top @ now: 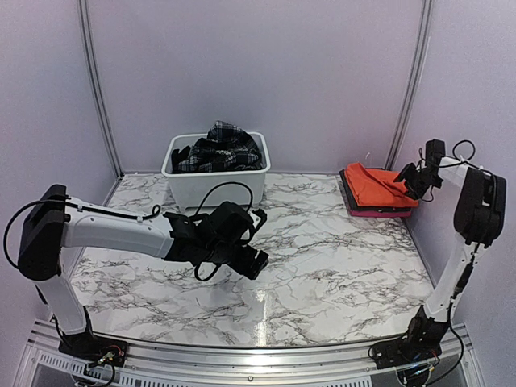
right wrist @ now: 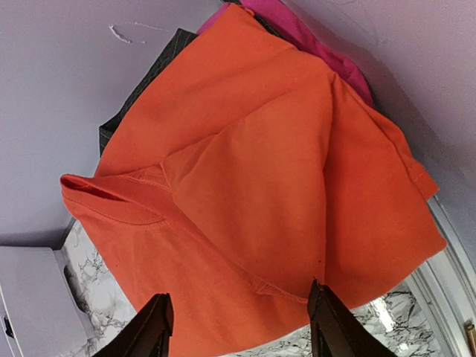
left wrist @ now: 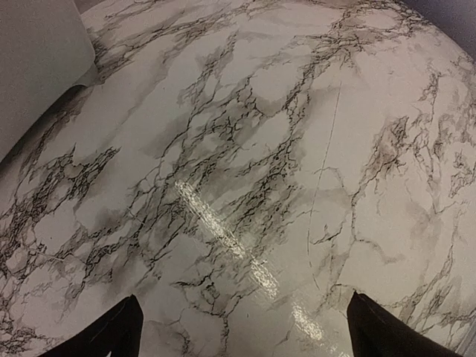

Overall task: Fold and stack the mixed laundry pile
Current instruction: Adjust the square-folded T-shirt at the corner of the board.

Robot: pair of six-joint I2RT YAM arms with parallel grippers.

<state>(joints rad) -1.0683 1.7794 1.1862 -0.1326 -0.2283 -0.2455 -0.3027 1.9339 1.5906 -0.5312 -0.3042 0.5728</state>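
- Squaring off the folded stack looks like the step in hand. The right gripper (right wrist: 242, 329) hovers at the near edge of the large bright orange cotton T-shirt (right wrist: 253, 186), jaws partly apart, nothing visibly pinched.
- The orange T-shirt tops a dark grey cloth piece (right wrist: 149, 82) and a bright pink garment (right wrist: 312, 37) at the far right corner of the white marble-pattern table (left wrist: 245, 149), close to the wall.
- To do it well: flatten the raised collar fold, keep the edges lined up over the layers below, and lift straight off without dragging the top layer.
- The left gripper (left wrist: 253, 335) is spread wide, empty, above the tabletop.
- The black-and-white plaid pleated skirt (top: 219, 145) sits unfolded in the white rectangular plastic tub (top: 214, 187) at the back; probably next.
- No brand, label or writing is readable.
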